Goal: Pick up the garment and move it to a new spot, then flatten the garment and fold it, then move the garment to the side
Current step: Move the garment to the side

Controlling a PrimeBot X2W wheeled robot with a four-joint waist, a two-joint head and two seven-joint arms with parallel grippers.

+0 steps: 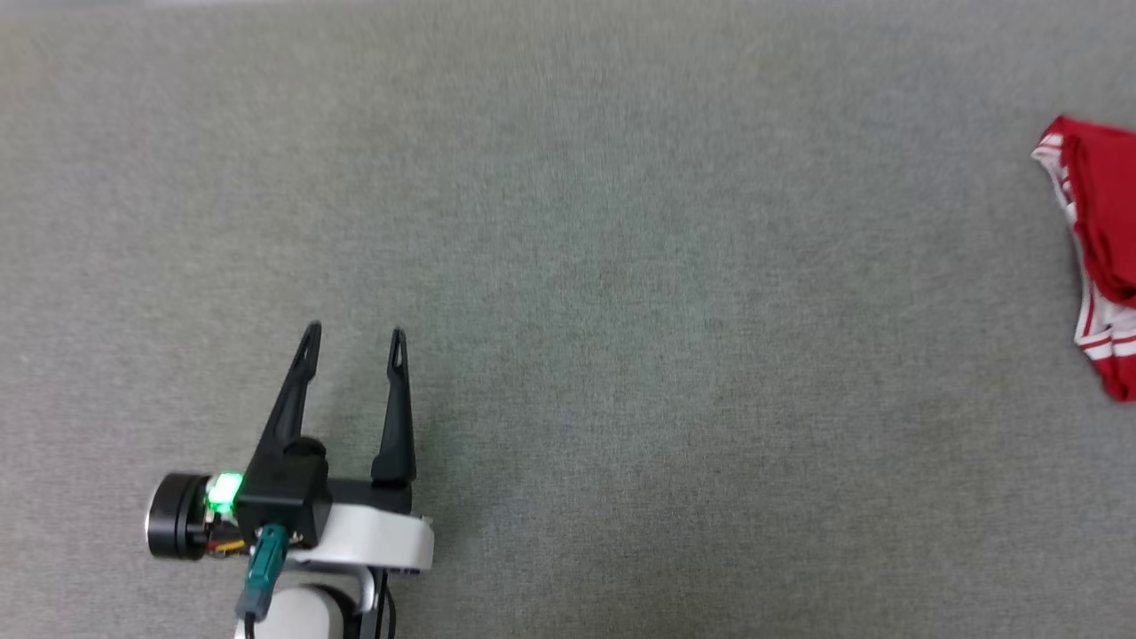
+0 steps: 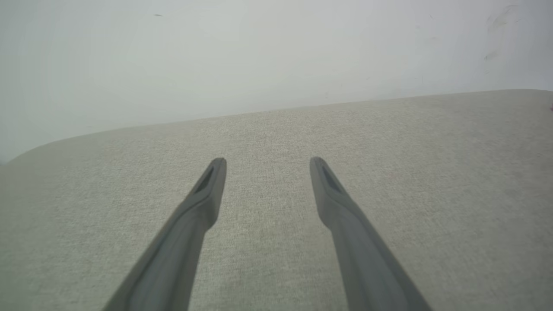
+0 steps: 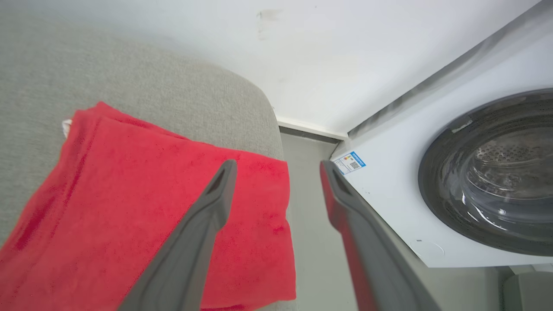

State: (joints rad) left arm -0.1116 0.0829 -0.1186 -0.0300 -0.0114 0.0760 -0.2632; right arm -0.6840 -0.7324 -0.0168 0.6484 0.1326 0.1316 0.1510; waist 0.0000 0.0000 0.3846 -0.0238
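Grey, coarse-woven cloth surface [image 1: 621, 266], flat, with a rounded padded corner in the right wrist view.

The garment [image 1: 1100, 204]: red knit shirt, folded into a soft-edged stack, at the far right edge of the head view. White-and-red striped trim shows along its left border. In the right wrist view it [image 3: 151, 207] lies at lower left, matte and slightly fuzzy, on the surface's corner.

Left gripper [image 1: 355, 330]: lower left of the head view, two long dark tapered fingers spread wide, nothing between them, over bare cloth [image 2: 268, 160].

Right gripper [image 3: 278, 164]: fingers parted, holding nothing; one finger crosses over the red fabric.

White front-loading washing machine [image 3: 389, 190], right side of the right wrist view, with a round dark glass door [image 3: 497, 172] and a small blue-edged label [image 3: 350, 162].
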